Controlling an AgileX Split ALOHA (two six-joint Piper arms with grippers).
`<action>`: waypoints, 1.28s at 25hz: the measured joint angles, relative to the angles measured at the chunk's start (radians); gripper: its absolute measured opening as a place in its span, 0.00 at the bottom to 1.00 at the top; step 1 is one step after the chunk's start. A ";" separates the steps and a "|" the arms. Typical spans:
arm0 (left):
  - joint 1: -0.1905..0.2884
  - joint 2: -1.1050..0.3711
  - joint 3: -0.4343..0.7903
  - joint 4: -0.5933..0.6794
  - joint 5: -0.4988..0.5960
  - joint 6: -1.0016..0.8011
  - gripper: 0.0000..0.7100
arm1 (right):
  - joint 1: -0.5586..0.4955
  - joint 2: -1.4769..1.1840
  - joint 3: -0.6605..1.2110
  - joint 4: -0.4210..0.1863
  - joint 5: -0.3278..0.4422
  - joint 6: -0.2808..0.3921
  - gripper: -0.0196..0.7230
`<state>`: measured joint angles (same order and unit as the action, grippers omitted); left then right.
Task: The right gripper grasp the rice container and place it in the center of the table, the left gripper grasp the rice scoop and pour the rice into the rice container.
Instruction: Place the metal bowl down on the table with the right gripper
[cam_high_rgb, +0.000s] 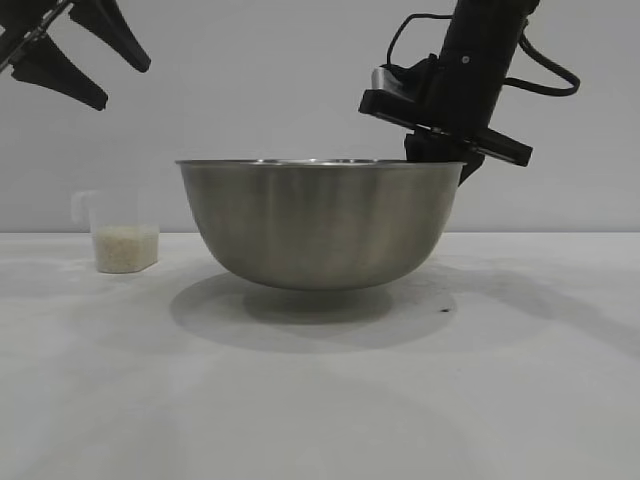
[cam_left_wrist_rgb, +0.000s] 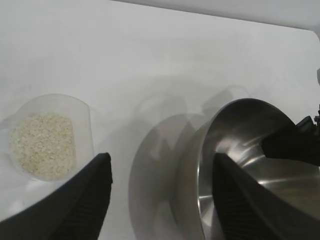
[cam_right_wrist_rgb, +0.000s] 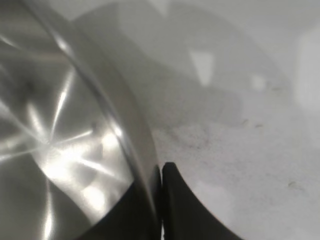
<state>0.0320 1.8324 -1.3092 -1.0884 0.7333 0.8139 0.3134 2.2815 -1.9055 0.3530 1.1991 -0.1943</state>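
The rice container (cam_high_rgb: 320, 225), a big steel bowl, hangs slightly above the white table (cam_high_rgb: 320, 410), its shadow right under it. My right gripper (cam_high_rgb: 437, 150) comes down from the upper right and is shut on the bowl's right rim. In the right wrist view the fingers (cam_right_wrist_rgb: 172, 200) pinch the thin rim of the bowl (cam_right_wrist_rgb: 60, 125), one inside and one outside. The rice scoop (cam_high_rgb: 125, 240), a frosted cup with white rice (cam_high_rgb: 125, 250) in it, stands to the left of the bowl. My left gripper (cam_high_rgb: 122, 85) hovers open and empty high at the upper left, above the scoop (cam_left_wrist_rgb: 47, 137) and the bowl (cam_left_wrist_rgb: 250, 165).
A tiny dark speck (cam_high_rgb: 443, 310) lies on the table right of the bowl's shadow. A plain grey wall stands behind the table. Bare tabletop stretches in front of the bowl and to its right.
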 joint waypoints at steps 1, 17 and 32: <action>0.000 0.000 0.000 0.000 0.000 0.000 0.55 | 0.000 0.000 0.000 0.000 -0.001 0.000 0.03; 0.000 0.000 0.000 0.000 -0.008 0.000 0.55 | 0.000 0.004 0.000 -0.004 -0.026 0.010 0.03; 0.000 0.000 0.000 0.000 -0.008 0.000 0.55 | 0.000 0.043 -0.002 0.014 -0.040 0.014 0.03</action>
<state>0.0320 1.8324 -1.3092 -1.0884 0.7257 0.8139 0.3134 2.3248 -1.9070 0.3674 1.1589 -0.1801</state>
